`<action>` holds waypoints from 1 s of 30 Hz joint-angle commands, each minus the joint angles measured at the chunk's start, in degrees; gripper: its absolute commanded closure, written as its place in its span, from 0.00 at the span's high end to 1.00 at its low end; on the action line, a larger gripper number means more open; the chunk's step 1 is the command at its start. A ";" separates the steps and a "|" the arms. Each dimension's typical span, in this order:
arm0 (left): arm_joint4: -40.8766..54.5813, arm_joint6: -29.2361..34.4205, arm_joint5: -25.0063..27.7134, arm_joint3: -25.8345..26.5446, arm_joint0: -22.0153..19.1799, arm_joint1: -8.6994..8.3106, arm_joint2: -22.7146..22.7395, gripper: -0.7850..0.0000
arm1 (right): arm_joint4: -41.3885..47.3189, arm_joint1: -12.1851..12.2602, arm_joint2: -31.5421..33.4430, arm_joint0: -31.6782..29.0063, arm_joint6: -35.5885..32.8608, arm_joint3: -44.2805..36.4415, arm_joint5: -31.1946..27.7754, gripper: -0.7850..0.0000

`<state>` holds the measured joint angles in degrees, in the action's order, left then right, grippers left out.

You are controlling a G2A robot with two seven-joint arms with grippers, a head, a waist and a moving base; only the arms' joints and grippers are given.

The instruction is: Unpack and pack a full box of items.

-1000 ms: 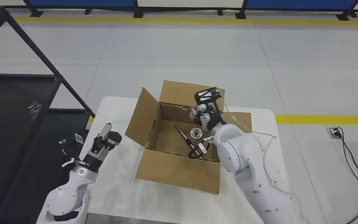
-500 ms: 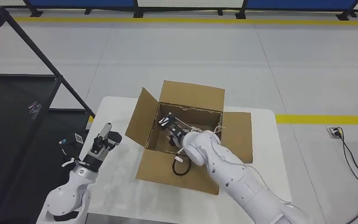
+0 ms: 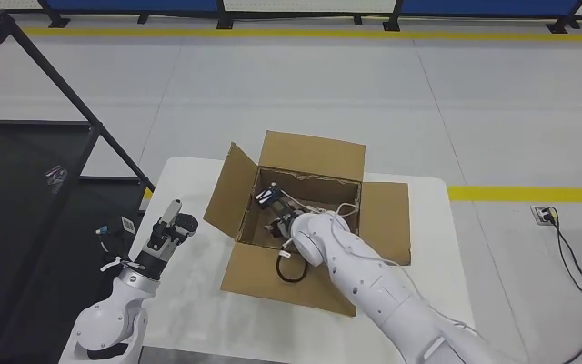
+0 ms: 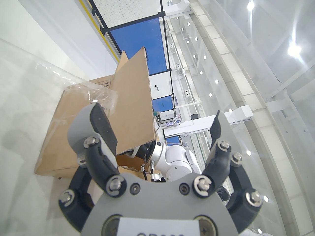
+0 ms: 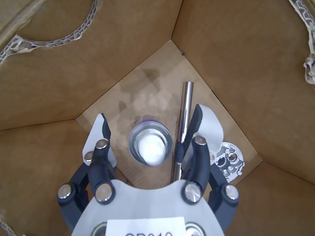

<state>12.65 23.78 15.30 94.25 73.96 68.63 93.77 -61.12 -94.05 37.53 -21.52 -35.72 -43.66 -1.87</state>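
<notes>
The white table (image 3: 186, 305) carries an open cardboard box (image 3: 289, 278) that stands in its middle, reaching toward the far edge, with all four flaps folded outward. A scrap of clear plastic film (image 4: 98, 94) clings to the outside of the box on the side facing the table's left edge.

The right arm bends down over the near wall of the box, and the right gripper (image 5: 150, 116) is deep inside, pointing at the box floor. Its fingers are spread wide and grip nothing. A clear round container (image 5: 149, 148) with something white inside stands upright on the floor between the two fingers, apart from both pads.

The left gripper (image 3: 173, 219) hangs above the table's left edge, well apart from the box and tilted upward. Its own wrist view shows its fingers (image 4: 102, 124) spread wide, with nothing between them.

A shiny metal rod (image 5: 186, 109) with a black band lies flat on the box floor just beside the container, running along the inner side of one right finger. Whether it touches that finger I cannot tell. A small silvery toothed disc (image 5: 230, 162) lies flat on the floor on the far side of that finger from the container, close to where the floor meets a side wall.
</notes>
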 commanded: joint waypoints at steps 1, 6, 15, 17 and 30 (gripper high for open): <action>0.00 0.00 0.00 0.00 0.00 0.00 0.00 1.00 | -0.05 -0.19 0.37 0.31 0.81 0.19 -0.05 0.87; 0.00 0.00 0.00 0.00 0.00 0.00 0.00 1.00 | 0.65 0.65 3.94 -0.35 3.78 -3.08 0.67 0.89; -2.00 2.76 0.45 2.71 1.00 0.00 -3.02 1.00 | -1.15 6.15 18.01 -12.59 5.56 -27.04 1.31 1.00; -2.61 3.03 0.42 3.11 0.86 0.02 -3.78 1.00 | -1.34 7.05 20.73 -16.37 5.16 -33.09 1.18 1.00; -5.48 4.69 -0.51 3.52 -2.02 0.15 -8.35 1.00 | -2.34 8.34 25.11 -21.76 2.80 -39.82 1.54 1.00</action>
<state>7.46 28.09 14.96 97.90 72.22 68.77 85.99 -63.31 -85.82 62.16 -42.53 -33.58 -83.16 -0.62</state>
